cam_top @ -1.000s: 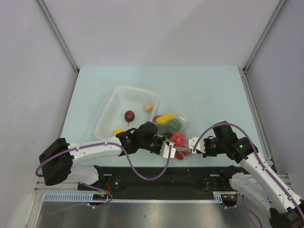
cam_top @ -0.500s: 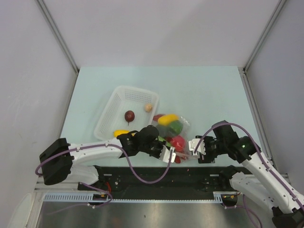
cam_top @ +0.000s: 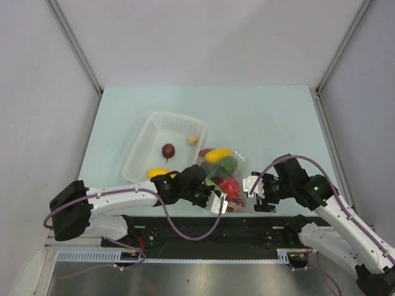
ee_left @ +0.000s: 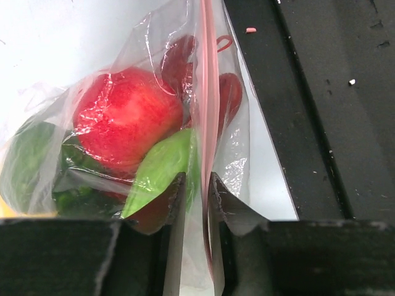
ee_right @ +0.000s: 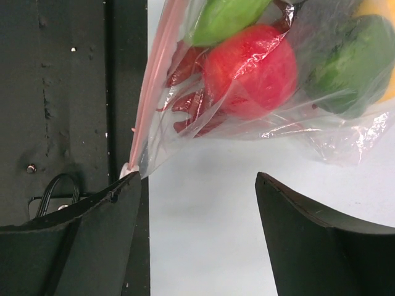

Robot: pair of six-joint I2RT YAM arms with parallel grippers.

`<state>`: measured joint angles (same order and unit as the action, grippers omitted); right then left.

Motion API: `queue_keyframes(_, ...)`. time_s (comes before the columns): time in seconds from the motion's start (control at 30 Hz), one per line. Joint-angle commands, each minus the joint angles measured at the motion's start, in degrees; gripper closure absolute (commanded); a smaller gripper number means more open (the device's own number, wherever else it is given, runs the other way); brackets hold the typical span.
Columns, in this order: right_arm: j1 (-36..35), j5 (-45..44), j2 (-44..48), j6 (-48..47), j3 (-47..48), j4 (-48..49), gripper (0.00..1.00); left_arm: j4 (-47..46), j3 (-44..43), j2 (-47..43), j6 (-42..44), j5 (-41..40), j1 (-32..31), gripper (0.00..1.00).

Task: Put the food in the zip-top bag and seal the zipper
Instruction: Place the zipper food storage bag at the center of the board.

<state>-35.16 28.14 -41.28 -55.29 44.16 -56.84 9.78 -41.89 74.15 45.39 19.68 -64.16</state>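
Since a second ago my right fingers [ee_right: 196,177] have let go of the bag's corner and spread wide. My left fingers [ee_left: 196,180] have eased a crack apart, and the bag has slumped slightly toward 6 o'clock.

Nearest me, my left arm lies low along the near edge of the table [cam_top: 271,123]. It stretches from its base at 8 o'clock toward 3 o'clock. The pink zipper [ee_left: 208,92] runs up through the narrow gap between its barely parted fingers, which no longer clamp it.

My right arm rises from 4 o'clock, bent at the elbow, with the wrist turned toward 9 o'clock. Its open fingers face the bag. The zipper's end corner sits just at one fingertip, and the other finger is well apart over bare table.

Between the two wrists the zip-top bag [cam_top: 237,161] lies on the table. The red lobster [ee_right: 185,102] sits against the zipper, with the tomato [ee_right: 250,68] and green cucumber [ee_left: 160,166] just behind it. The green pepper [cam_top: 227,164] and a yellow piece [cam_top: 217,154] lie farther in.

Beyond, at 11 o'clock, stands the white basket [cam_top: 139,154]. It holds the dark plum [cam_top: 168,150] and the beige mushroom [cam_top: 193,140].
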Motion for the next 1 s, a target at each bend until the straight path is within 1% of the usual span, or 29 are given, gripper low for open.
queue_keyframes(0.0,-0.35,0.34,0.14,1.23,2.07,1.73,0.21,1.12,-1.62,-2.25,-0.91,0.36,-0.52,0.75)
queue_keyframes(0.17,-0.44,0.25,0.14,1.06,1.89,1.64,0.20,0.94,-1.62,-2.61,-1.18,0.18,-0.79,0.71)
queue_keyframes(0.4,-0.53,0.25,0.14,1.06,1.81,1.91,0.19,1.12,-2.06,-3.05,-1.44,0.01,-0.88,0.69)
queue_keyframes(0.57,-0.61,0.42,0.06,1.94,1.89,2.87,0.20,2.26,-3.20,-4.10,-1.09,0.44,-1.66,0.74)
queue_keyframes(0.8,-0.61,0.25,-0.47,2.38,1.72,3.75,0.20,4.89,-2.15,-7.26,0.49,0.18,-4.39,0.74)
queue_keyframes(0.97,-0.70,0.34,-0.56,2.46,1.72,4.37,0.20,6.30,-1.79,-7.97,1.63,-0.43,-6.15,0.74)
